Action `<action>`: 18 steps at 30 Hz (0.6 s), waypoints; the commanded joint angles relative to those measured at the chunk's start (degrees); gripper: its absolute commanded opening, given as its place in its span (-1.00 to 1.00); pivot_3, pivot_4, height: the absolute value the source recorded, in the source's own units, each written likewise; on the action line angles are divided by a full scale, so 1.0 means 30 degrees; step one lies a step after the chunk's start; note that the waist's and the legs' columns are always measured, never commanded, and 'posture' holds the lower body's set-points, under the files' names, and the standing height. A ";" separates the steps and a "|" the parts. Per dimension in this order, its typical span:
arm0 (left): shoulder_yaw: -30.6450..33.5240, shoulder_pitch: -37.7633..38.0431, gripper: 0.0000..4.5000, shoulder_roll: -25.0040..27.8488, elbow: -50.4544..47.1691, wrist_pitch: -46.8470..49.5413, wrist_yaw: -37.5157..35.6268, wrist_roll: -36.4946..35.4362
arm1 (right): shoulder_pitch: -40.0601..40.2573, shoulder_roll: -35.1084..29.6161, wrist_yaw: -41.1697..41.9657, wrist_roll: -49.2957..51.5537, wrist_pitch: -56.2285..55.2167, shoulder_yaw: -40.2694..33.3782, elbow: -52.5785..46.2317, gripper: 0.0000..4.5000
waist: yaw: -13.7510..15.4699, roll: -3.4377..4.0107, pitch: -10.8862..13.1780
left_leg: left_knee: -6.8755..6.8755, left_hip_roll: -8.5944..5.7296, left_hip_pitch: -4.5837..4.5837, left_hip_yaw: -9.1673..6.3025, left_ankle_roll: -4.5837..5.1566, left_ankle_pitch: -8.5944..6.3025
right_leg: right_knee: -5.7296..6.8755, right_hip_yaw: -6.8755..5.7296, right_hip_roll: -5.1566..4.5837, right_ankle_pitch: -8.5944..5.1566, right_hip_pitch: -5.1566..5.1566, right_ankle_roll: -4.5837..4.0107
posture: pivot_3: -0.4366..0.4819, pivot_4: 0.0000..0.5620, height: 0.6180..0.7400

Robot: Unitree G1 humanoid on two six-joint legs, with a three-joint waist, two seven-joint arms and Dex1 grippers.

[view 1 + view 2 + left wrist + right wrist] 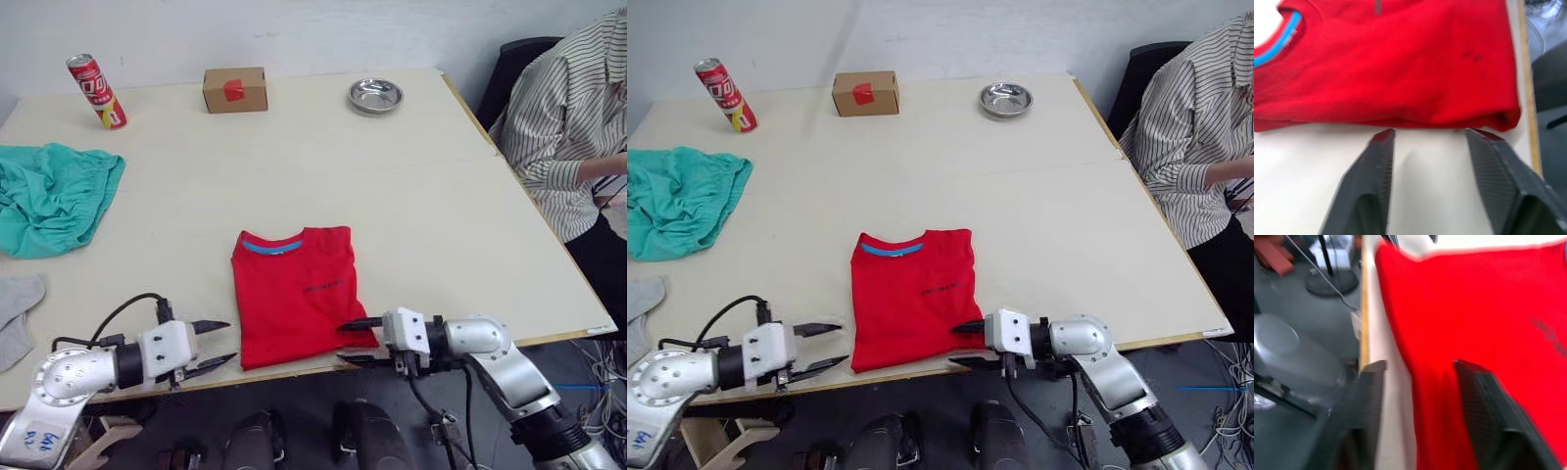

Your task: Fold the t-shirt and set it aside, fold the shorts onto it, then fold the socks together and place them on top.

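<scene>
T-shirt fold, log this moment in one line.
t-shirt: folded, near edge | left gripper: open, beside | right gripper: open, at corner | shorts: unfolded

Matt red cloth t-shirt (pixel 297 292), shiny metal bowl (pixel 375 95), cardboard box (pixel 235 89)

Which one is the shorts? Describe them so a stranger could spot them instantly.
Start at the table and go to its left edge, below the red can. The shorts lie there, crumpled, with a gathered waistband. They are teal-green, unlike the red t-shirt at the near edge and the grey socks just below them.
</scene>
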 commanded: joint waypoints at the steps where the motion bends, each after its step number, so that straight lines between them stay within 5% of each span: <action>1: 0.2616 0.0563 0.13 0.1074 -0.1670 0.3268 -0.1614 -0.4573 | -0.0673 -0.0983 0.0980 0.3889 0.3366 -0.1614 -0.2064 0.05 | 0.0003 0.0001 0.0000 | -0.0005 0.0000 0.0001 -0.0004 0.0001 0.0000 | -0.0003 0.0001 -0.0002 0.0000 0.0001 0.0000 | -0.05 -0.47 1.00; 5: 0.3423 -0.1429 -0.13 0.1276 -0.1582 0.6101 -0.1106 -0.7706 | -0.3018 -0.0235 -0.0195 0.5971 0.6149 -0.2538 -0.1890 -0.40 | -0.0013 0.0003 0.0001 | 0.0000 0.0005 0.0008 -0.0020 -0.0007 0.0017 | 0.0012 0.0000 0.0004 0.0003 0.0005 -0.0007 | -0.05 -0.47 1.00; 9: 0.0293 -0.5055 -0.70 -0.0301 -0.0417 0.6780 0.0642 -0.6260 | -0.5142 0.2127 -0.1516 0.3678 0.4771 -0.1432 0.0735 -1.00 | 0.0085 0.0003 -0.0010 | -0.0005 -0.0004 0.0009 -0.0041 -0.0023 0.0035 | 0.0006 -0.0012 0.0025 0.0007 0.0020 -0.0014 | -0.05 -0.47 1.00; 11: -0.1373 -0.6205 -0.98 -0.1407 0.0248 0.6350 0.1307 -0.4859 | -0.5598 0.3117 -0.1868 0.2274 0.3579 -0.0675 0.2187 -1.00 | 0.0171 -0.0001 -0.0014 | -0.0010 -0.0023 -0.0003 -0.0025 -0.0018 0.0037 | -0.0005 -0.0010 0.0027 0.0008 0.0017 -0.0010 | -0.05 -0.47 1.00; 18: -0.5400 -0.8908 -0.98 -0.4838 0.3886 0.5462 0.4384 -0.0072 | -0.7725 0.6633 -0.4050 -0.1553 -0.0115 0.0609 0.8798 -1.00 | 0.0244 -0.0033 -0.0014 | 0.0044 -0.0025 -0.0050 0.0046 0.0014 0.0059 | 0.0001 0.0031 0.0059 0.0024 -0.0033 0.0027 | -0.05 -0.47 1.00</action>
